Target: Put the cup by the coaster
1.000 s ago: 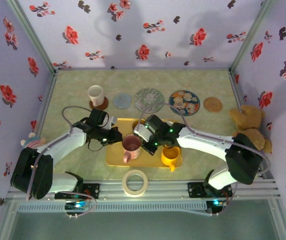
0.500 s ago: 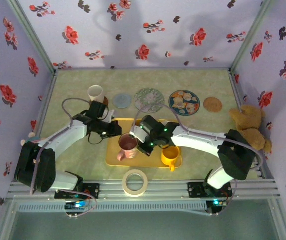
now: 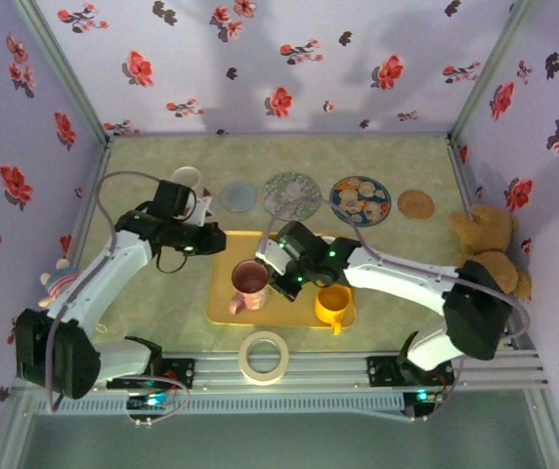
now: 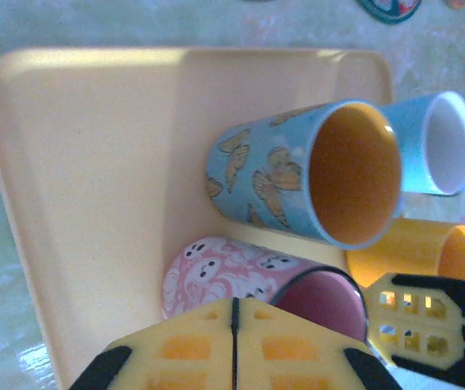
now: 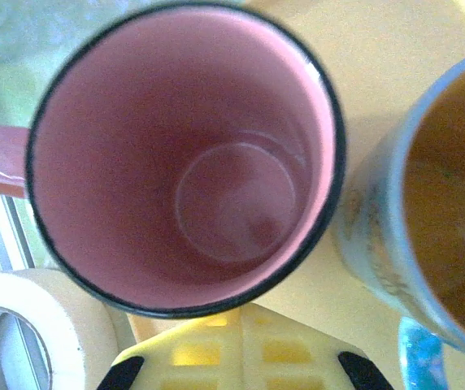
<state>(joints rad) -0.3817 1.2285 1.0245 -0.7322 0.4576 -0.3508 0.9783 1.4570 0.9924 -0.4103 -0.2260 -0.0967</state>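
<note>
On yellow tray (image 4: 94,162), pink mug (image 3: 250,281) w/ black rim stands upright.

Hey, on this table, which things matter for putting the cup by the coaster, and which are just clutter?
For the job: pink mug, yellow mug, butterfly cup, light blue cup, yellow tray, grey coaster, lacy coaster, blue patterned coaster, cork coaster.

Just lying about: tape roll, teddy bear, small toy by the left wall, white cup at the back left.

A pink mug (image 3: 251,281) with a dark rim stands upright within the yellow tray (image 3: 223,311), handle nearward. Round coasters (image 3: 291,194) lie in a row beyond.
</note>
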